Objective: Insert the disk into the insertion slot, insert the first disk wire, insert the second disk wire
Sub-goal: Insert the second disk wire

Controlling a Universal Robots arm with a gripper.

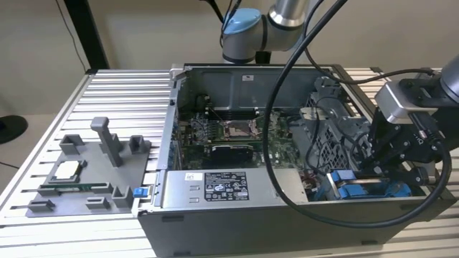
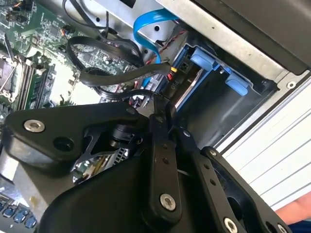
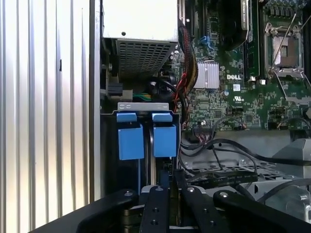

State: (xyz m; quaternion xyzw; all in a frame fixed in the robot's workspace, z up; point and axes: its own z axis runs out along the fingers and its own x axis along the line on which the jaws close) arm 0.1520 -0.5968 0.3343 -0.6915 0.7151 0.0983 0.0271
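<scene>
Exterior view:
- Gripper (image 1: pixel 379 171): at the right of the frame, reaching down into the lower right corner of the open computer case (image 1: pixel 237 220).
- Disk (image 1: pixel 350 189): its blue carrier shows at the lower right, low inside the insertion slot (image 1: pixel 337 153), right under the gripper.
- Power-supply box (image 1: pixel 215 189): grey, labelled, along the case's front edge at the lower centre.
- Motherboard (image 1: pixel 237 131): green, in the middle of the case.
- Grey fixture (image 1: pixel 90 174): on the ribbed table (image 1: pixel 129 91) at the left, well apart from the case.

Second wrist view:
- Gripper (image 2: pixel 163 111): fingers drawn close together at a black connector with its black wire (image 2: pixel 112 73); whether they actually clamp it cannot be told.
- Disk (image 2: pixel 218 73): blue carrier tabs at the upper right, seated in the grey bay.
- Blue flat cable (image 2: pixel 146 24): loops at the upper centre.

First wrist view:
- Gripper (image 3: pixel 171 187): at the lower centre, fingers nearly touching.
- Disk (image 3: pixel 146 138): 2 blue tabs side by side at the centre left, just above the gripper.
- Motherboard (image 3: pixel 233 97): upper right.
</scene>
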